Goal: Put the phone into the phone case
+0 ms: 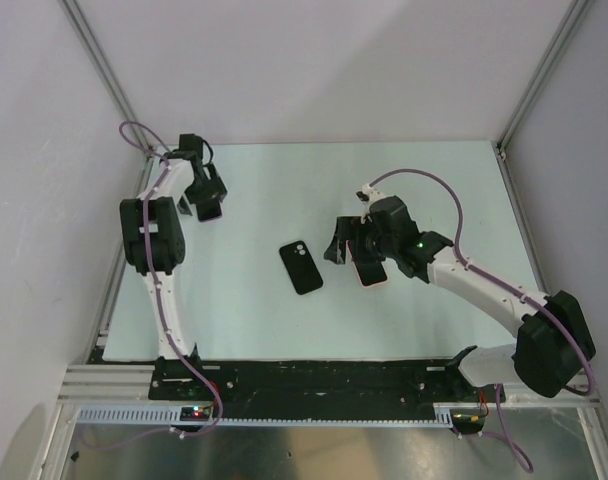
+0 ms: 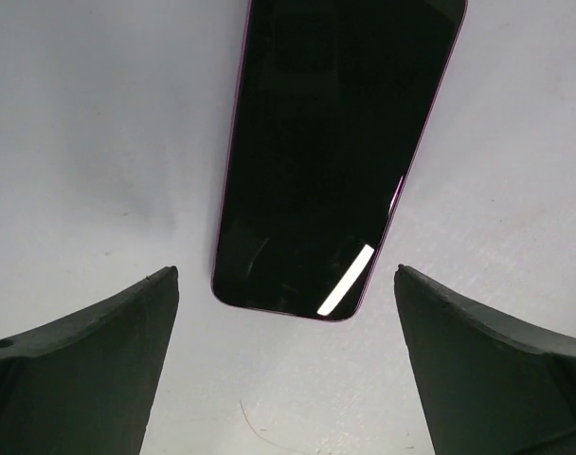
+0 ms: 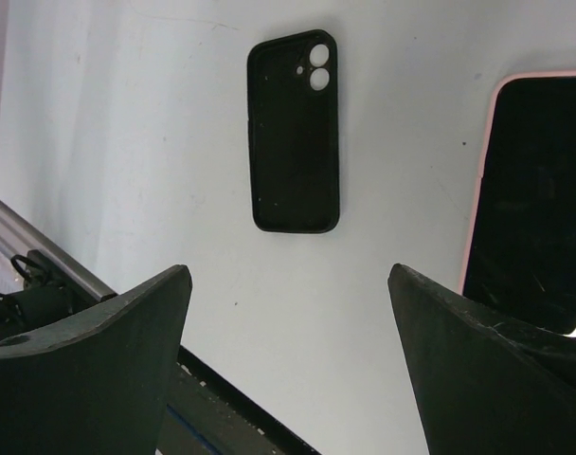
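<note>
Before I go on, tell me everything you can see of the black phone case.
The phone case is black, matte and rubbery-looking. It is a rounded rectangle with two round camera holes and a smaller one at one end, and the white table shows through them. It lies flat near the table's middle, apparently cavity up, and empty. Nothing touches it; the pink-edged phone lies apart on its right.

- I see the case (image 3: 295, 133) plain black.
- Phone (image 3: 534, 190): black screen, pale pink rim.
- Surface (image 1: 434, 180) reads pale green-white, no pattern.
- Arms (image 1: 474, 285) white with black joints; cables (image 1: 424, 172) purple.
</note>
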Tool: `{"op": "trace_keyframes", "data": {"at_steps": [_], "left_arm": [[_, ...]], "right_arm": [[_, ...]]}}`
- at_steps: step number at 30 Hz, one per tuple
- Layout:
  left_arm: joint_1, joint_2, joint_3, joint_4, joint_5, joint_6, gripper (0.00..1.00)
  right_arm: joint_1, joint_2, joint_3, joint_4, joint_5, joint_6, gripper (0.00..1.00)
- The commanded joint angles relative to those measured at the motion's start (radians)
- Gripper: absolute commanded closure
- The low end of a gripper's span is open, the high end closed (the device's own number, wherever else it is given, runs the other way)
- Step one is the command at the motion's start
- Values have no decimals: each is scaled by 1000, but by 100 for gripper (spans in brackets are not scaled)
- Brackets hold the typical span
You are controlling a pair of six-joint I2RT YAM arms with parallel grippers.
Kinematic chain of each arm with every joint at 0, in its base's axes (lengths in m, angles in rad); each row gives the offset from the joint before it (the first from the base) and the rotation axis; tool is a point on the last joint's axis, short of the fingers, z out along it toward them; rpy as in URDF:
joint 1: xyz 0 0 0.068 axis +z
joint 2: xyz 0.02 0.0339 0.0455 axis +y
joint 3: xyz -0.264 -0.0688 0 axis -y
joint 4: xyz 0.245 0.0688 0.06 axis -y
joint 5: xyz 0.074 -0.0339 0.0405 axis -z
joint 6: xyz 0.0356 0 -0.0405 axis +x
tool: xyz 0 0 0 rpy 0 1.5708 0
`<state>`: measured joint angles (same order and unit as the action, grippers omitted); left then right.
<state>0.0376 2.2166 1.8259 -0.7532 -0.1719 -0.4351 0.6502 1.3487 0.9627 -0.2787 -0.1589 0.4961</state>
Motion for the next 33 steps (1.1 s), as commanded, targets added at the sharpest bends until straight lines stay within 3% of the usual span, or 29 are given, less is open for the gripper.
{"op": "trace_keyframes", "data": {"at_steps": [1,16,25,33], "left_arm": [[-2,49,85,-75,9,15,2],[-1,166,203,-181,19,14,3],[-3,166,193,-203,11,5,34],[-6,53,91,-200,24,-21,43]], "right_arm": [[-18,-52,1,33,-39,-5,9],[-46,-51,-7,42,-87,-4,10],[-56,-34,-7,53,-108,-1,11],[-59,-23,-7,64,-126,2,11]]}}
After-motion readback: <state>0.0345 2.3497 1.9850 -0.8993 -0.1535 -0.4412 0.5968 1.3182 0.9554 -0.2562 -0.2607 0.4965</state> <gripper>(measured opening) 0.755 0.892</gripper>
